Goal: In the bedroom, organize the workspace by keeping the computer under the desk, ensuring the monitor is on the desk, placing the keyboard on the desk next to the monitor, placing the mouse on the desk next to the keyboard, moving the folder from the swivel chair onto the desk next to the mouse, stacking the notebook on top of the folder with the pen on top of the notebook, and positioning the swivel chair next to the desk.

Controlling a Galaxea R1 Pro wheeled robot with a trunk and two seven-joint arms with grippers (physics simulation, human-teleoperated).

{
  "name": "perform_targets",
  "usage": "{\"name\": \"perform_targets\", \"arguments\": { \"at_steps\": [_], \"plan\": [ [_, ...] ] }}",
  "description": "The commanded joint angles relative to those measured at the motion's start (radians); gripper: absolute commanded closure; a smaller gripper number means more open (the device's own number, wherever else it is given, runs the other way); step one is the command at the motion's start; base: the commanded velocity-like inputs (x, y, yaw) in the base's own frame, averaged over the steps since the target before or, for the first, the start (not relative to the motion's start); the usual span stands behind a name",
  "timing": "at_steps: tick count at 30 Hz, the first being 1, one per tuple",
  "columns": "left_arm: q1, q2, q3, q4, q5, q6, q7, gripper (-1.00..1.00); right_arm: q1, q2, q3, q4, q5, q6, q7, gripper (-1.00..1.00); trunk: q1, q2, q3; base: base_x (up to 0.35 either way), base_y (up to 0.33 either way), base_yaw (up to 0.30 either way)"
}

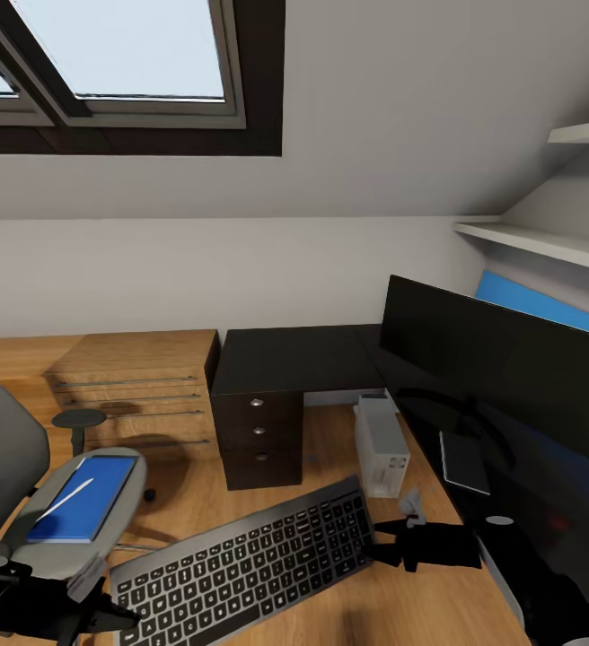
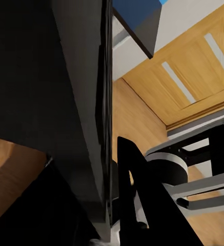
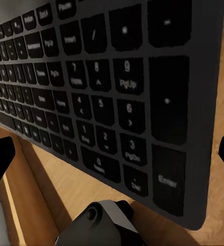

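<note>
Right end effector [image 1: 404, 530] sits at the number-pad end of the keyboard [image 1: 250, 561]. In the right wrist view its two dark fingertips stand wide apart, with the keyboard's near corner between them but not pinched. It looks open and holds nothing. Left end effector [image 1: 92, 588] is at the opposite short end of the keyboard. Its wrist view gives a dark slab edge-on beside one black finger, and whether that finger is clamped on anything cannot be told.

The keyboard lies between the two arms, keys up. Its long axis runs from low at the robot's left up toward the right, and it appears to be off the wooden floor [image 1: 330, 449] rather than lying on it. The right arm is nearer the worktop [image 1: 285, 359], so the coming carry probably goes rightward and forward onto the black top beside the monitor [image 1: 510, 377].

Just left of the keyboard is the swivel chair [image 1: 7, 449]. The blue folder [image 1: 83, 502] rests on its seat, with the pen [image 1: 65, 500] lying slantwise on the folder. To the right, the dark notebook [image 1: 465, 462] lies on the worktop at the foot of the monitor's stand. The grey computer [image 1: 380, 444] stands on the floor close against the worktop's edge. Farther back are the black drawers [image 1: 259, 431] with silver knobs, and beside them stands a low wooden chest of drawers. Behind these rises a pale sloping wall with a skylight [image 1: 124, 54] and white shelves [image 1: 546, 242].
</note>
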Motion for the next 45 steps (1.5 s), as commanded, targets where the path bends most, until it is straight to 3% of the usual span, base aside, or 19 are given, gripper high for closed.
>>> {"name": "perform_targets", "arguments": {
  "at_steps": [1,31,45],
  "plan": [
    [-0.002,0.001,-0.006,0.002,0.000,0.013,0.004,1.00,-0.001,-0.003,0.001,-0.002,-0.008,0.015,0.009,-1.00,0.001,-0.002,-0.002,0.000,0.000,0.000],
    [-0.002,0.001,-0.003,0.003,0.001,-0.016,-0.022,1.00,-0.001,-0.043,-0.006,-0.001,-0.011,-0.003,0.040,-1.00,0.001,-0.002,-0.002,0.000,0.000,0.000],
    [-0.002,0.001,0.007,0.004,0.005,-0.017,-0.023,1.00,-0.001,-0.046,-0.007,-0.001,-0.012,-0.005,0.040,-1.00,0.001,-0.002,-0.002,0.000,0.000,0.000]
  ]
}}
